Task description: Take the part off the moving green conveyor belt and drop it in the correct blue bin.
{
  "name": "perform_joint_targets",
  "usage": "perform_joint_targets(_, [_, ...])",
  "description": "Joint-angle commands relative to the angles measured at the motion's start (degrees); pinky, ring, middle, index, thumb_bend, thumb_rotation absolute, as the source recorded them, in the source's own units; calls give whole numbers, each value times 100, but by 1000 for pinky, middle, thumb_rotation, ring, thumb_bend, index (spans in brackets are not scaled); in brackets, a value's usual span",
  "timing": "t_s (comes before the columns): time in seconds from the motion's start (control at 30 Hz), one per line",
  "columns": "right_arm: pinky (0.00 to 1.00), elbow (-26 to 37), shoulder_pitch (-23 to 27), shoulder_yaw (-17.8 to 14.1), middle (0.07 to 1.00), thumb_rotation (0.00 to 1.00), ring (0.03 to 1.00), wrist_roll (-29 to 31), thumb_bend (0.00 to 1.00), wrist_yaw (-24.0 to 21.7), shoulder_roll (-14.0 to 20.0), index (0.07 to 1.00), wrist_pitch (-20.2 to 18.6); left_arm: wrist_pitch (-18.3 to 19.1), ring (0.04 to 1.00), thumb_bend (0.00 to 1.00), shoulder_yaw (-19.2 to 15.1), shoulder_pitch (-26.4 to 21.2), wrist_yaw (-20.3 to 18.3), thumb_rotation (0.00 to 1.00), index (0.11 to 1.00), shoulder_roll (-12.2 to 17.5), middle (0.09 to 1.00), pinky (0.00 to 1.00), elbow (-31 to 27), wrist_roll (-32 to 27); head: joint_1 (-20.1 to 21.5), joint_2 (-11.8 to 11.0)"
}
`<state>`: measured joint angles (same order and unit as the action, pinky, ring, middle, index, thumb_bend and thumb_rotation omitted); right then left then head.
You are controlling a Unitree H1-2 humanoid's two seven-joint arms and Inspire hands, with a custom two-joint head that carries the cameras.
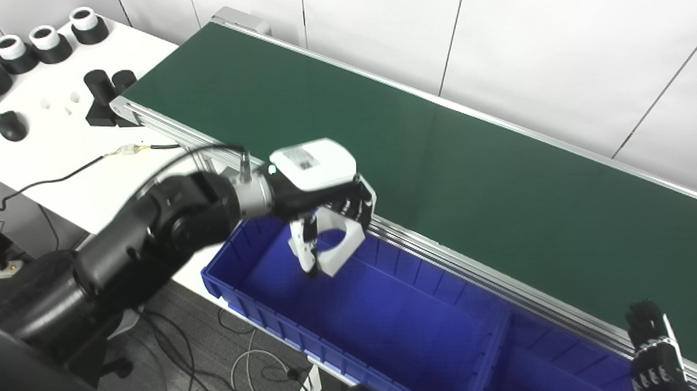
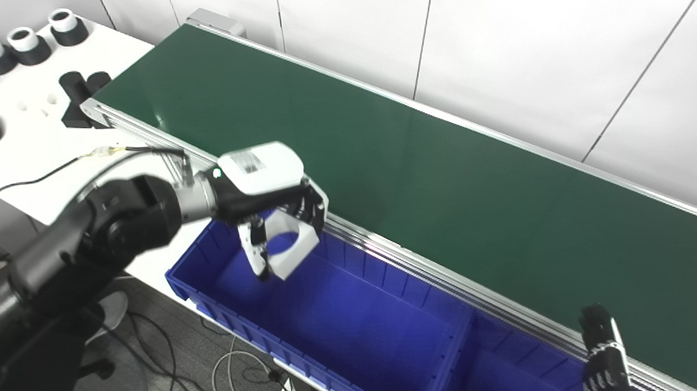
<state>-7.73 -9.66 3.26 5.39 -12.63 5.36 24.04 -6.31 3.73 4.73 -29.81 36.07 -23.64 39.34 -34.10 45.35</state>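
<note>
Fingers (image 1: pixel 358 207) of the left hand (image 1: pixel 317 182) curl downward around a white part (image 1: pixel 335 245), grasping it from above. This part is a blocky white piece with a round hole through it; its upper edge sits under the dark fingers on the belt side, while the thumb presses the side nearer the robot. The lower corner of the part hangs free below the hand, tilted.

Hand and part are held in the air over the left compartment of a long blue bin (image 1: pixel 258 312), near that compartment's far left end and close to the wall that runs along the conveyor. The part is not touching the bin floor — blue shows beneath it and through its hole.

Just beyond the bin runs the green conveyor belt (image 1: pixel 419 147), edged by a silver rail, crossing from upper left to lower right.

At the lower right edge, only the top of the right hand (image 1: pixel 654 352) is seen, over the right compartment beside the rail; whether its fingers are spread or closed cannot be told.

On a white table (image 1: pixel 63 148) at upper left stand black-and-white cylinders (image 1: pixel 31 43) — also a black mouse (image 1: pixel 10 126).
</note>
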Motion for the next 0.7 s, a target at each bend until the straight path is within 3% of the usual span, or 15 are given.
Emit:
perform_joint_targets(0.0, [964,211,25,-42,932,981,946,-45,869,-50,-68,940,286,-220,436,525,-56,-2,528,0,485,-80,488,367,131,134,10,5])
perform_joint_targets(0.27, [954,333,-29,-12,937,999,952,-253,867,20,-118,946,288,-231,458,525,148,-91,1313,0,475,-588,501,394,960,756,181,-17])
perform_joint_targets(0.4, [938,345,-45,-26,928,988,941,-282,871,59,-159,946,289,-376,446,525,278,-217,1942,0,477,-821,498,392,1455,1083,242,-29])
perform_joint_targets(0.67, [947,363,-39,-7,934,993,948,-325,865,55,-168,948,287,-708,446,525,832,-481,3001,0,501,-802,472,410,2295,1866,281,-35])
